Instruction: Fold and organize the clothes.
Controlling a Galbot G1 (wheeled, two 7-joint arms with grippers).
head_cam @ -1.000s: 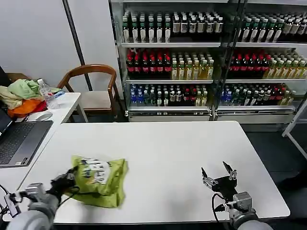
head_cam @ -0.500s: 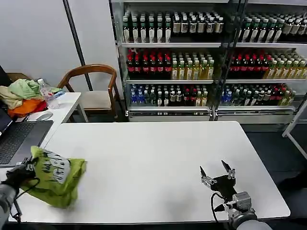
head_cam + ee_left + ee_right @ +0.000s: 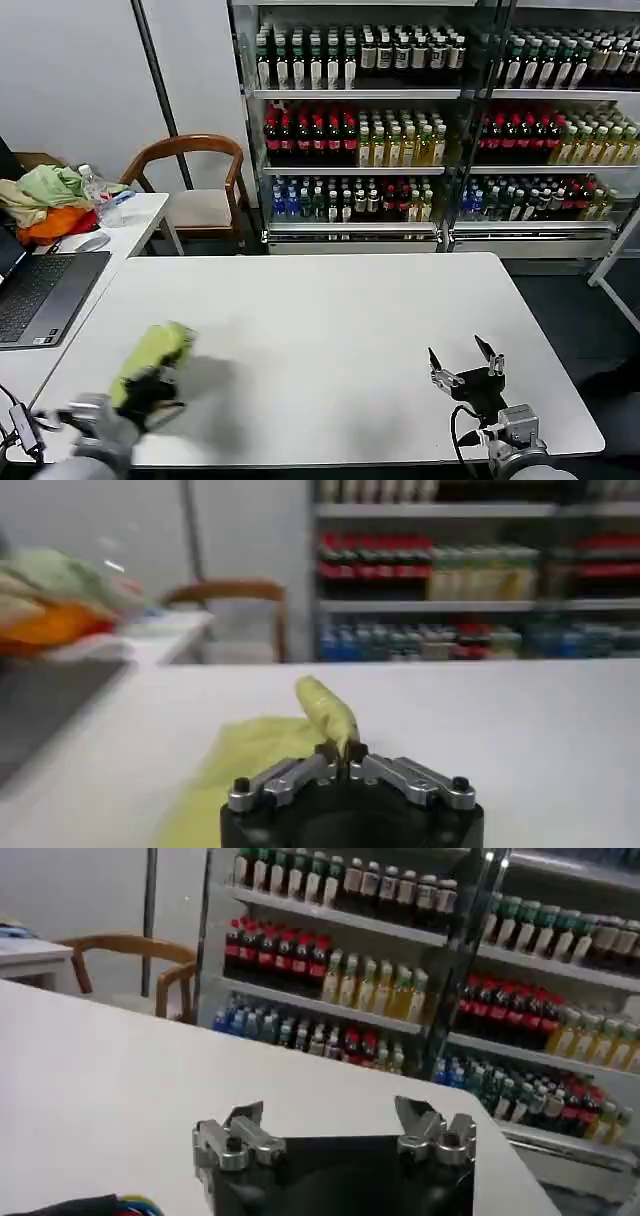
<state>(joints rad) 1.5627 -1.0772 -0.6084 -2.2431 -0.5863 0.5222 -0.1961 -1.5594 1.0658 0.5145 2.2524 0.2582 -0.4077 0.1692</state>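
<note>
T-shirt (image 3: 150, 358): soft matt cloth, lime yellow-green, creased and bunched
Table (image 3: 330, 330): smooth white top, faintly satin, probably laminate
Left gripper (image 3: 349, 759): bare silvery metal finger links with black screws on a matt black body, clamped on a fold of the cloth
Right gripper (image 3: 466, 364): same brushed metal fingers, spread apart, on matt black plastic
Chair (image 3: 190, 150): glossy varnished wood arms, pale cloth seat
Laptop (image 3: 45, 292): matt dark grey casing

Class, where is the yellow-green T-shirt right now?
In the head view the T-shirt hangs bunched over the table's front left corner, pinched by the left gripper, with the laptop nearby.
</note>
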